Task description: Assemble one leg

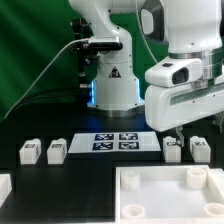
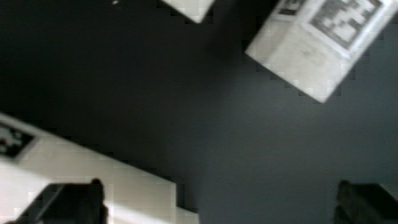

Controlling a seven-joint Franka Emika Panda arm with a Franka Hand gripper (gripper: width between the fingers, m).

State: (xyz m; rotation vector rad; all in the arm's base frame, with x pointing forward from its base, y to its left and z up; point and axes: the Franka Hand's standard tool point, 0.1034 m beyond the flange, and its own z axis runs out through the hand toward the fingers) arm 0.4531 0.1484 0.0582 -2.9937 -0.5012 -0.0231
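Just below the gripper (image 2: pixel 217 205), the leg (image 2: pixel 320 40).

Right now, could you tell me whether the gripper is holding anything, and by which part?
Nothing is held: in the wrist view the fingers stand wide apart with dark table and part of something white between them.

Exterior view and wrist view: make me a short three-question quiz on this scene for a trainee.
1. How many small white stubby plastic legs, each with a square black-and-white tag, stand on the black table?
2. True or false: the gripper is shut on a leg.
3. The thin flat white marker board lies: A) between the two pairs of legs; B) to the exterior view's left of all legs; C) to the exterior view's right of all legs.
Key: 1) four; 2) false, it is open and empty; 3) A.
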